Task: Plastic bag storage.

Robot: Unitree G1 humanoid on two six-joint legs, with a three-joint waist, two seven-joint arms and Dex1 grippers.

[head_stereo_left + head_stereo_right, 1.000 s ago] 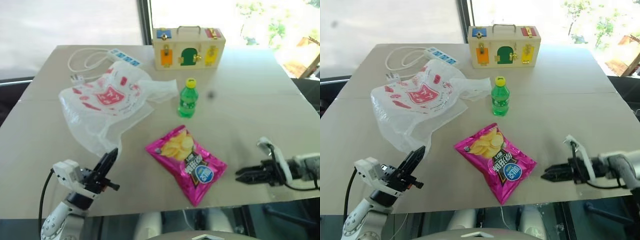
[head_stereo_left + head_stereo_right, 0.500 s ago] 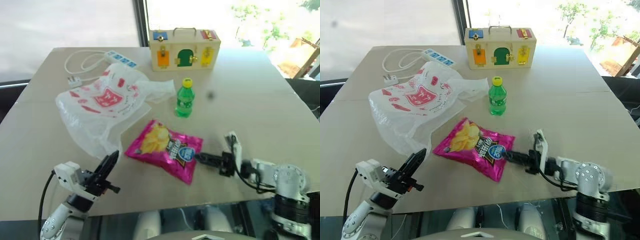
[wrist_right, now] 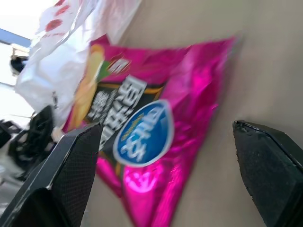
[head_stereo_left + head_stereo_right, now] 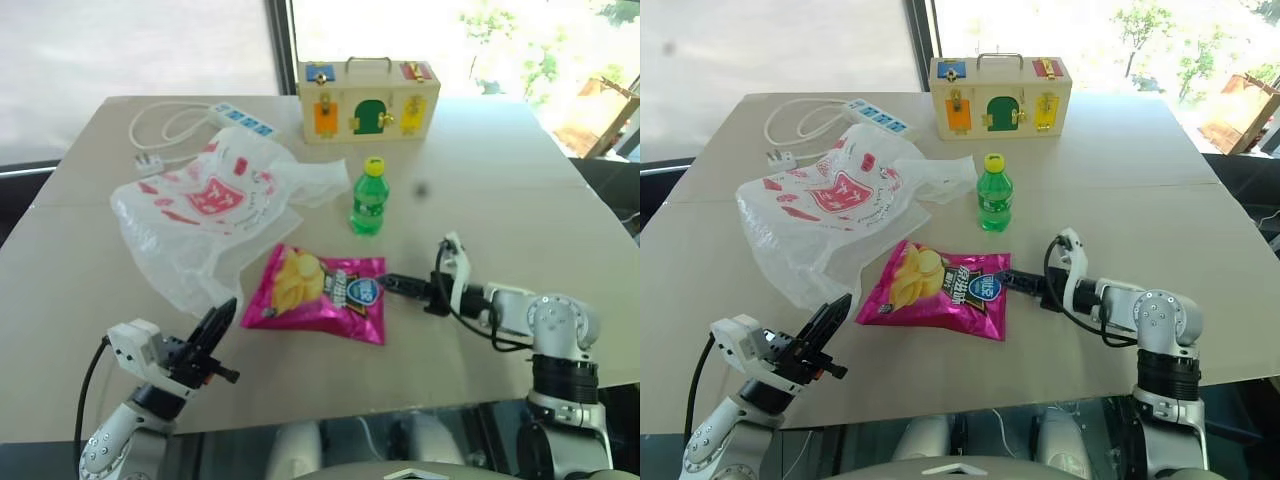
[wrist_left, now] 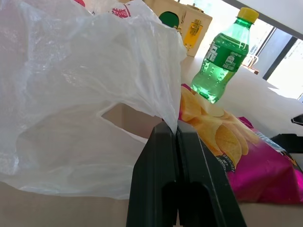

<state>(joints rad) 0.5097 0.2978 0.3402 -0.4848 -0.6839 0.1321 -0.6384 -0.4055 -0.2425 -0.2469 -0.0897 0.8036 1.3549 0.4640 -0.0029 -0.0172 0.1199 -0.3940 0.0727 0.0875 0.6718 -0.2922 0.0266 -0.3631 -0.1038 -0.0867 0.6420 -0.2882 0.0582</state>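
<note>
One wooden box (image 4: 369, 99), head views.

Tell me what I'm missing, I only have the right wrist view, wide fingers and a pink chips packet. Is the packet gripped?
Observer: No. In the head views the right gripper is open, its fingertips at the chips packet edge, nothing between them.
Operator: Where's the plastic bag?
Observer: The plastic bag lies crumpled on the table, on the robot's left of the packet, its near edge close to the packet's corner.
Operator: And the other arm?
Observer: The left gripper is shut on the bag's edge, near the table's near edge.
Operator: Anything behind the packet?
Observer: A green bottle stands upright behind it.
</note>
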